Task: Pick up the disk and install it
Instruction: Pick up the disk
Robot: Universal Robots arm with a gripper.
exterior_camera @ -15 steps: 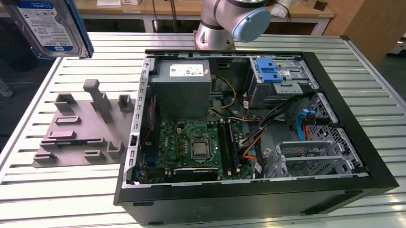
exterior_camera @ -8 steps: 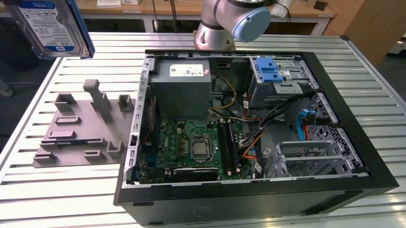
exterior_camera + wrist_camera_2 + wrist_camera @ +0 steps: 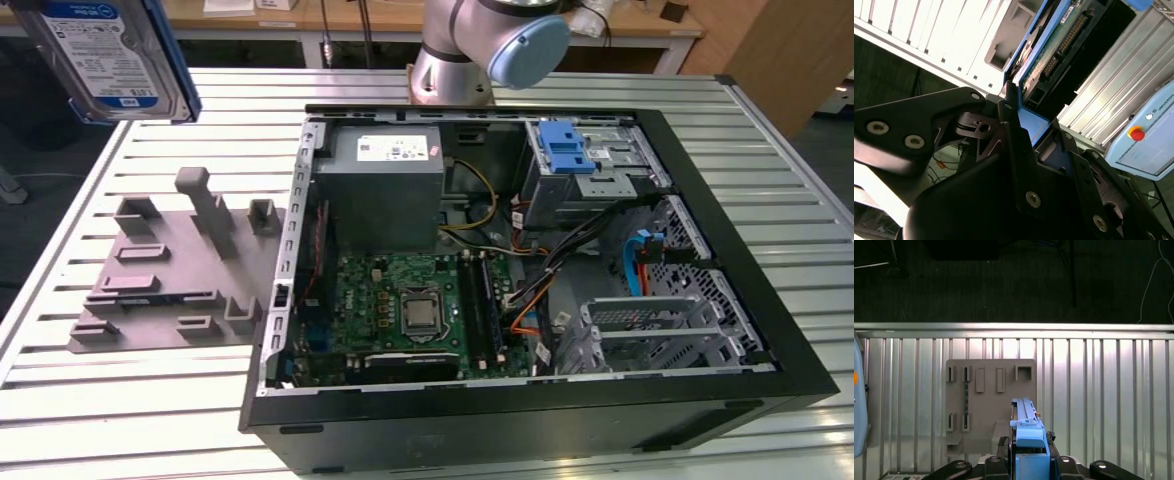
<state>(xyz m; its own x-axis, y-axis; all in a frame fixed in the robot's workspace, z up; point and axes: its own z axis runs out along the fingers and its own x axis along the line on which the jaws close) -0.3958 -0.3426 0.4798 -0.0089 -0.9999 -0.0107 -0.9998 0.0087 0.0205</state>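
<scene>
disk [image 3: 114, 55]: we see it lifted well clear of the computer case [image 3: 534, 425], off toward the exterior view's left; above the grey fixture [image 3: 160, 285] beside that case
gripper [image 3: 1026, 446]: fingers clamped on the disk's blue-framed end, seen in the first wrist view

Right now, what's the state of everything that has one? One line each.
disk: held off the table, not installed
gripper: shut on the disk
computer case: lying on its side, open, side panel off
drive cage: inside the case, blue bracket on top
grey fixture: flat on the table beside the case
</scene>
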